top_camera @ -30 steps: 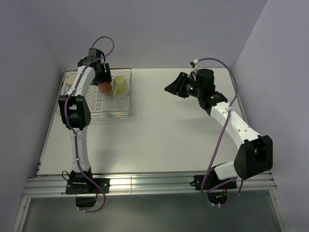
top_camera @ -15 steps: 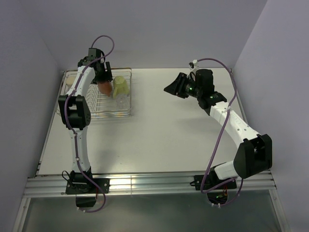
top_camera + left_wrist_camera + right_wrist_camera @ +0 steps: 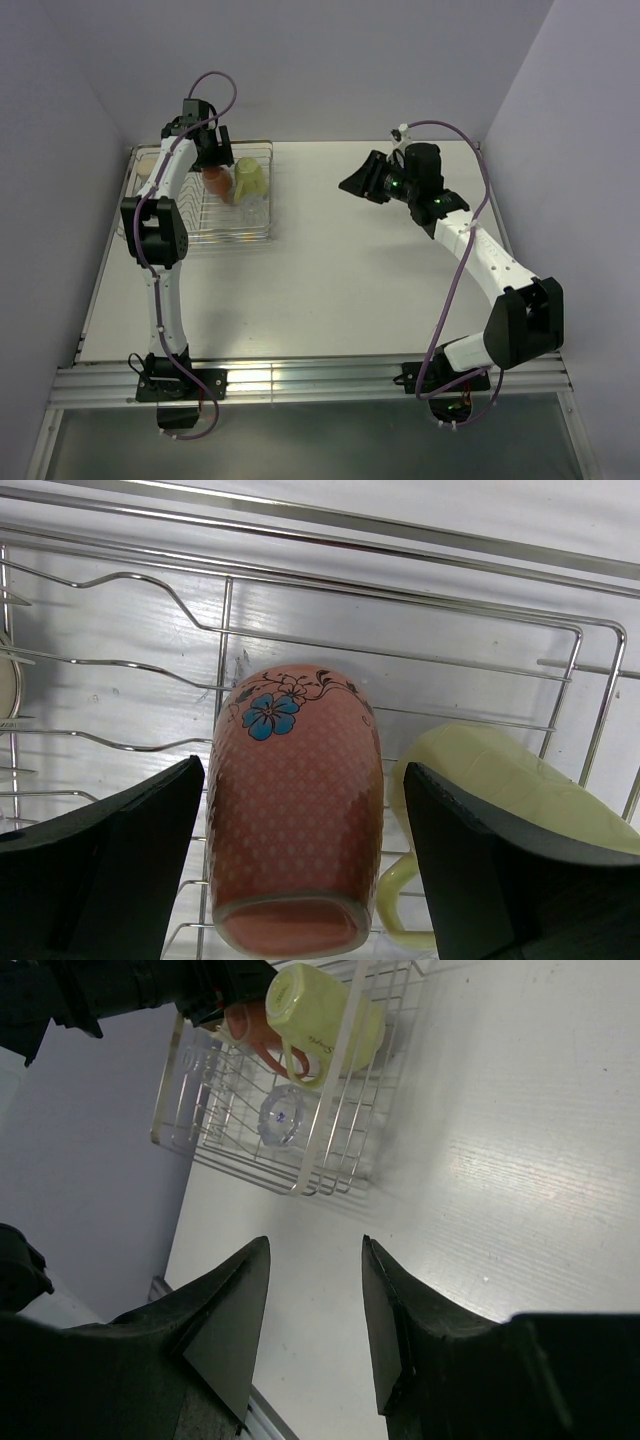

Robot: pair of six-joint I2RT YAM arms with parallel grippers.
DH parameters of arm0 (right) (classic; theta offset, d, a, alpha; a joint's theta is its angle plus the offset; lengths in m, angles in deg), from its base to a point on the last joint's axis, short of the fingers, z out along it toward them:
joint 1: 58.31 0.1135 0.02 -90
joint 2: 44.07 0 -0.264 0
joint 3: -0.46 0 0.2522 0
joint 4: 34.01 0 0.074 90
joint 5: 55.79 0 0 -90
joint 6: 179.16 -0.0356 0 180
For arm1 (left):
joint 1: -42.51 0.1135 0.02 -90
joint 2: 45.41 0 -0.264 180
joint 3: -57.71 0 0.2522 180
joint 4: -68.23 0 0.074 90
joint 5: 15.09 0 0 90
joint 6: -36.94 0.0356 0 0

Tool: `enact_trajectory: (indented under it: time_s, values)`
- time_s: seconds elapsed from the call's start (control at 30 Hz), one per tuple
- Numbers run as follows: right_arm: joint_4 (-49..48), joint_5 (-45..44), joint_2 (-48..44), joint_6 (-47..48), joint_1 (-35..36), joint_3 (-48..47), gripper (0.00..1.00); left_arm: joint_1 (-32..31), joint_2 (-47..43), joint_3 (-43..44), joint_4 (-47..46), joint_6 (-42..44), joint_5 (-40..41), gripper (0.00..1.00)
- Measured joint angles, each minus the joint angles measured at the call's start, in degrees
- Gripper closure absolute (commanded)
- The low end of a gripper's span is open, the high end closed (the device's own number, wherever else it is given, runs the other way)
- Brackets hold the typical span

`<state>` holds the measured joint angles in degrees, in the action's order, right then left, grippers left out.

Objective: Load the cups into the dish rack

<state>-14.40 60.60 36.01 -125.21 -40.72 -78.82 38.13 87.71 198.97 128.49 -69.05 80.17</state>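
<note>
A: Where do we have the orange-salmon mug [image 3: 295, 840]?

B: It is inside the dish rack [image 3: 268, 200], in the far half, resting on the wires. In our left wrist view its side faces us, with a blue flower painted near the far end.

A: And the left gripper [image 3: 302, 775]?

B: Its fingers stand apart, one on each side of that mug. We see a thin strip of rack between each finger and the mug's wall, so we are straddling it and not squeezing it.

A: What sits next to it?

B: The pale yellow-green mug [image 3: 500, 790] is just beside it on the right of the wrist view, with its handle turned toward the orange one. We cannot tell whether the two touch.

A: Anything else in the rack?

B: From the right wrist we make out a clear glass [image 3: 282, 1115] nearer the rack's front edge.

A: And our right gripper [image 3: 315, 1245]?

B: It hangs over the white table [image 3: 500, 1160], well apart from the rack and tilted toward it. Its fingers are spread with nothing between them.
</note>
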Motion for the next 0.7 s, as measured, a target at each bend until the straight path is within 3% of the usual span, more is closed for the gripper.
enact_trajectory:
  time_s: [0.7]
  values:
    - [0.44,0.0,0.81,0.46,1.92,-0.04,0.5,0.0,-4.66,-3.67,-2.51,-0.59,1.88,0.12]
